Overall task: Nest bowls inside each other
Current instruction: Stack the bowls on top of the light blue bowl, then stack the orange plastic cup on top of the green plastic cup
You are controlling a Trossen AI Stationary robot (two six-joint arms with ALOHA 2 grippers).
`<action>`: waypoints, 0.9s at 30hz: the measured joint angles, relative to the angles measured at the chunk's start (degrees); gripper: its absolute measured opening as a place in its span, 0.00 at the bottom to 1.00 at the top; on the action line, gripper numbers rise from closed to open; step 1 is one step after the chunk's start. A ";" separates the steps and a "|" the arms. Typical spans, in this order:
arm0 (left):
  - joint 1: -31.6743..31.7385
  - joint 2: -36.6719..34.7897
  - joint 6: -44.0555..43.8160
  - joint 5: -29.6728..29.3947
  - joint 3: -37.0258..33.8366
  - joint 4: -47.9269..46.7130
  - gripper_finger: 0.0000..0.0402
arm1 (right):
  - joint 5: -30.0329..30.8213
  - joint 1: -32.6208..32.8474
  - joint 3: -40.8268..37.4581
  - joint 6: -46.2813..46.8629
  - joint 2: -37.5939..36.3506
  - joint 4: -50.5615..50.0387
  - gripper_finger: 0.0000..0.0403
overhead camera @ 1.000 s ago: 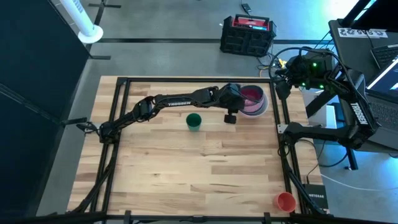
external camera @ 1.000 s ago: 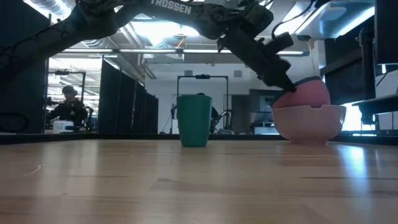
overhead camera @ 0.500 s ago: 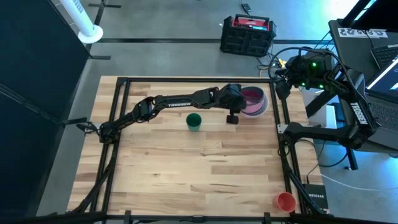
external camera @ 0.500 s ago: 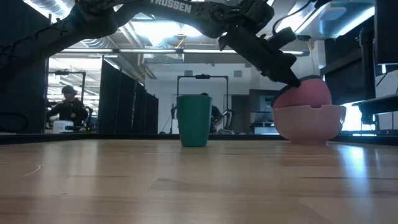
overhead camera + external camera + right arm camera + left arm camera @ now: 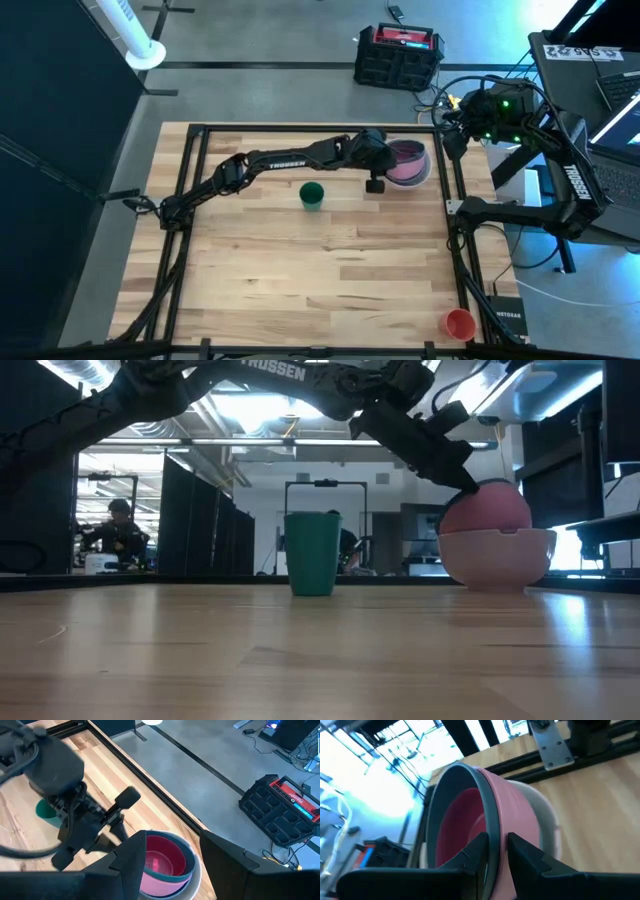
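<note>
The left arm (image 5: 290, 160) lies across the far side of the table (image 5: 320, 270). The teal cup (image 5: 312, 195) stands just beside it. The bowl stack (image 5: 410, 165) fills the far right corner.

You've got a light wood plank surface (image 5: 300, 270) with a black frame running round its edges. Sitting on it: a small teal cup (image 5: 312, 195) near the middle toward the far side, and a stack of nested bowls (image 5: 410, 165) in the far right corner, white one at the bottom. They're well apart.
</note>
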 joint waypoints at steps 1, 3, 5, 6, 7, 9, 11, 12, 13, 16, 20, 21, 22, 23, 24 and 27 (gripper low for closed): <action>0.08 -0.10 1.01 -0.03 0.00 -0.05 0.14 | 0.00 0.00 0.00 0.00 0.00 0.00 0.43; 0.24 -0.31 3.04 -0.10 0.00 -0.14 0.14 | 0.00 0.00 0.00 0.01 0.00 0.00 0.43; 0.41 -0.52 5.07 -0.17 0.00 -0.24 0.14 | 0.00 0.00 0.00 0.01 0.00 0.00 0.43; 0.46 -0.61 5.94 -0.19 0.00 -0.38 0.14 | 0.00 0.00 0.00 0.01 0.00 0.00 0.43; 0.44 -0.62 6.45 -0.18 0.00 -0.76 0.14 | 0.00 -0.01 0.00 0.01 0.00 -0.01 0.43; 0.48 -0.62 7.59 -0.20 0.00 -1.91 0.14 | 0.00 -0.02 0.00 0.01 0.00 0.00 0.43; 0.35 -0.64 9.98 -0.17 0.00 -3.74 0.14 | 0.00 0.00 0.00 0.01 0.00 0.00 0.43; 0.27 -0.64 10.89 -0.08 0.00 -4.55 0.14 | 0.00 -0.02 0.00 0.01 0.00 0.00 0.43; 0.15 -0.64 11.23 0.10 0.00 -5.04 0.14 | 0.00 -0.01 0.00 0.01 0.00 -0.02 0.43; -0.14 -0.64 11.25 0.37 0.00 -4.57 0.14 | 0.00 -0.02 0.00 0.01 0.00 0.00 0.43; -0.16 -0.64 10.87 0.55 0.00 -5.07 0.14 | 0.00 0.00 0.00 0.01 0.00 -0.02 0.43; -0.22 -0.75 10.76 0.55 0.00 -5.05 0.14 | 0.00 -0.02 0.00 0.01 0.00 0.00 0.43; -0.26 -1.04 10.09 0.28 0.00 -5.32 0.14 | 0.00 0.00 0.00 0.01 0.00 0.00 0.43; -0.34 -1.36 9.71 -0.05 0.00 -5.12 0.14 | 0.00 0.00 0.00 0.01 0.00 -0.02 0.43; -0.52 -1.92 8.96 -0.72 0.00 -5.27 0.14 | 0.00 0.00 0.00 0.01 0.00 0.00 0.43; -0.57 -3.78 4.78 -2.79 0.01 -6.82 0.14 | 0.00 0.00 0.00 0.01 0.00 0.00 0.43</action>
